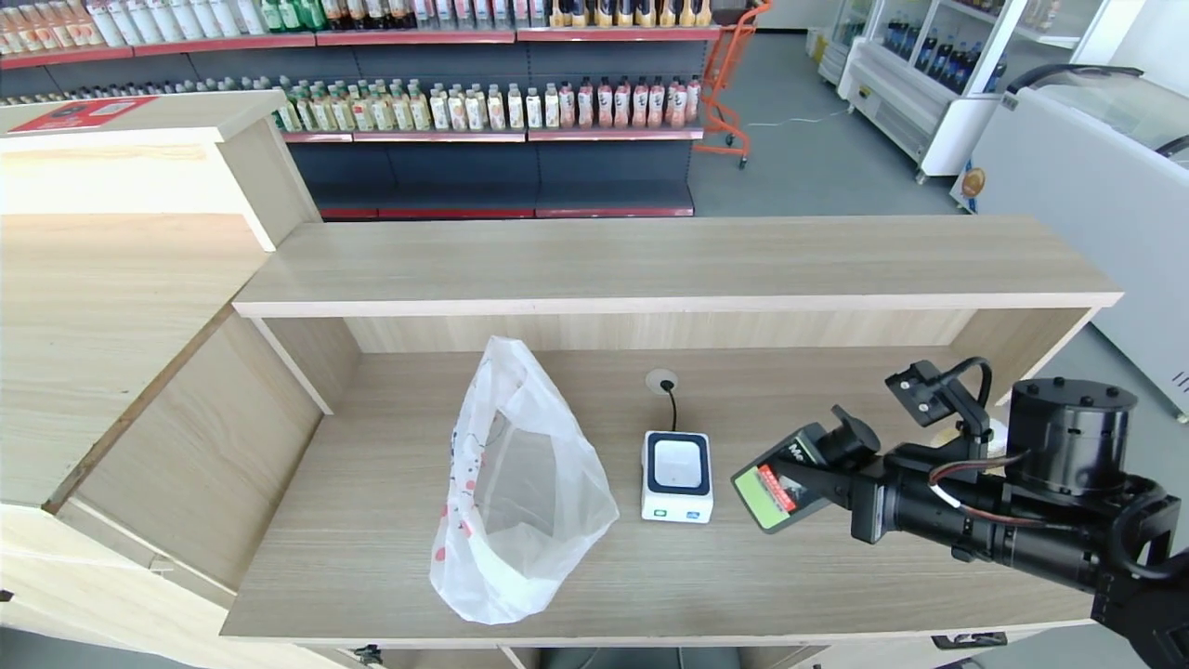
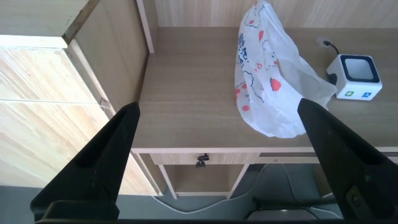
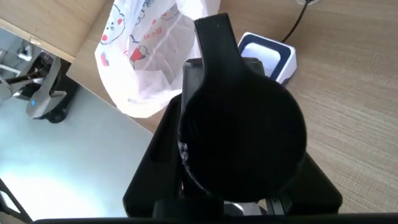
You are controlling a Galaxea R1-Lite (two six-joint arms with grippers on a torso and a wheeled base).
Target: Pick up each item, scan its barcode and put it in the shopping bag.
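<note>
Right gripper (image 1: 801, 472): fingers clamped on a dark container (image 1: 778, 491), held in the air above the right part of the counter (image 1: 790, 576), just right of the scanner (image 1: 677, 474) and not touching it. The container's broad front face, turned up toward the head camera, carries a green panel with a red strip beside it. There is white lettering on the black part, too small to read. In the right wrist view the container's pump top is a round black shape with its nozzle sticking out.

Scanner: white box, dark-framed window on top, small green and blue marks on its near face. Its black cable (image 1: 671, 404) runs to a grommet farther back.

Shopping bag (image 1: 520, 492): translucent white with red and dark printed figures, standing open just left of the scanner; the print is not legible.

Left gripper (image 2: 219, 107): fingers spread wide, nothing between them, hovering off the near-left edge of the counter.
</note>
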